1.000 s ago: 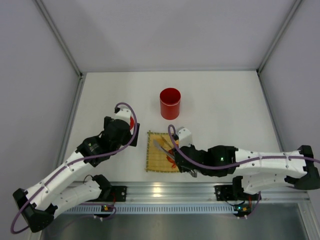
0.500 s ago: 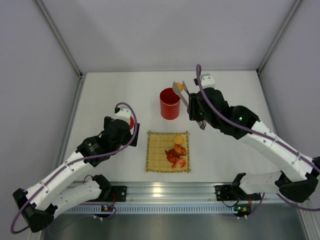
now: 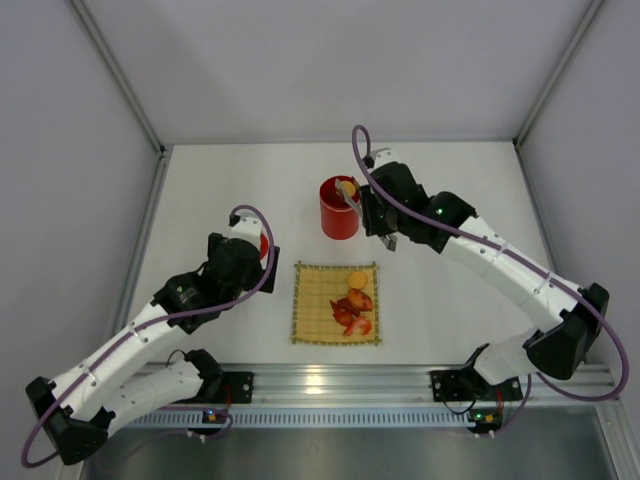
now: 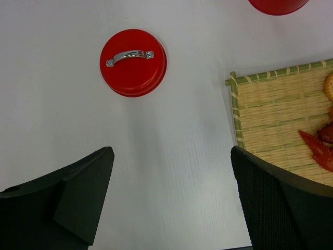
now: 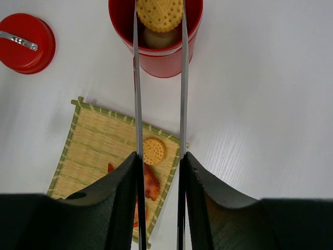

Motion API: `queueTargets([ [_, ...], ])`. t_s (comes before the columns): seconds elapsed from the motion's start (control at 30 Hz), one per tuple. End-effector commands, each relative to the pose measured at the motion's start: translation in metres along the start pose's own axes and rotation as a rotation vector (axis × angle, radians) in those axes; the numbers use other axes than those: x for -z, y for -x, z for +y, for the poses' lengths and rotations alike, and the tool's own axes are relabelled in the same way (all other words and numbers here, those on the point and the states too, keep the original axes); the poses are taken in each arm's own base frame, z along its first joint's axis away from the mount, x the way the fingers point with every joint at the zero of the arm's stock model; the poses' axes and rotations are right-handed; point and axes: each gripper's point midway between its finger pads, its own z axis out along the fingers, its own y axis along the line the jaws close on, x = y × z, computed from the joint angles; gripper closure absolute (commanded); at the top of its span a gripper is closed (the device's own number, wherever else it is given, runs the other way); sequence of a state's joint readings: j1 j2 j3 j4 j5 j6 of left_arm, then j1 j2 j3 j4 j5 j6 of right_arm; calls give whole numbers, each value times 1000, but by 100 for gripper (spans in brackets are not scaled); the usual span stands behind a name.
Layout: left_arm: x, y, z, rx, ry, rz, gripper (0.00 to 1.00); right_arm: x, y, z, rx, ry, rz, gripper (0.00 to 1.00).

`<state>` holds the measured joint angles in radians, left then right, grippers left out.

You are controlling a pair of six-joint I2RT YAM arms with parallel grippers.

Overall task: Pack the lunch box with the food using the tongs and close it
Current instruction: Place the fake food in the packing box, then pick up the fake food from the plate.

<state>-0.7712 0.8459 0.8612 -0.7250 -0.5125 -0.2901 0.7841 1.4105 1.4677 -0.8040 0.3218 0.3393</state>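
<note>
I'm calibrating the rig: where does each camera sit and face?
Top external: above and behind, looking down on the table; both arms show.
Left wrist: looks down at the red lid and bamboo mat corner; open left end effector frames it.
Right wrist: looks along the tongs to the lunch box; right end effector grips them.
Both wrist views share the lid and mat.

Smooth, glossy red on lunch box (image 5: 167,65) wall & lid (image 4: 133,73); plastic or coated metal, can't tell. Polished bright metal for lid tab (image 4: 130,54) & tongs (image 5: 183,94), thin, mirror-like. Bamboo-like slats on mat (image 4: 270,114), matt, ribbed, w/ green-bound edge. Dry, matt, dotted face on round slice (image 5: 159,13) in tongs; wet-looking sheen on red chunks (image 4: 315,150). Matt white, smooth, faint grain on table (image 4: 171,198). Matt black plastic on left gripper (image 4: 170,152) fingers (image 4: 270,208), fine mesh texture on inner side.
</note>
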Motion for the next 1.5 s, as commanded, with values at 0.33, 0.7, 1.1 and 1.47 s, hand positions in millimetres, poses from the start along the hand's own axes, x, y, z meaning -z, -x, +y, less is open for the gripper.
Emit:
queueTargets([
  [0.33,2,4,-1,21,-10,-26,1,0,30,7,-21,50,-93,56],
  [0.7,2,4,-1,23,-11,-29,1,20,34,2,-30,55,-112,51],
  [1.1,2,5,-1,22,-14,-29,1,91,-38,16,1,189,-79,53],
  [1.47,3,5,-2,23,-20,-32,1,77,-155,28,50,121,99,55],
])
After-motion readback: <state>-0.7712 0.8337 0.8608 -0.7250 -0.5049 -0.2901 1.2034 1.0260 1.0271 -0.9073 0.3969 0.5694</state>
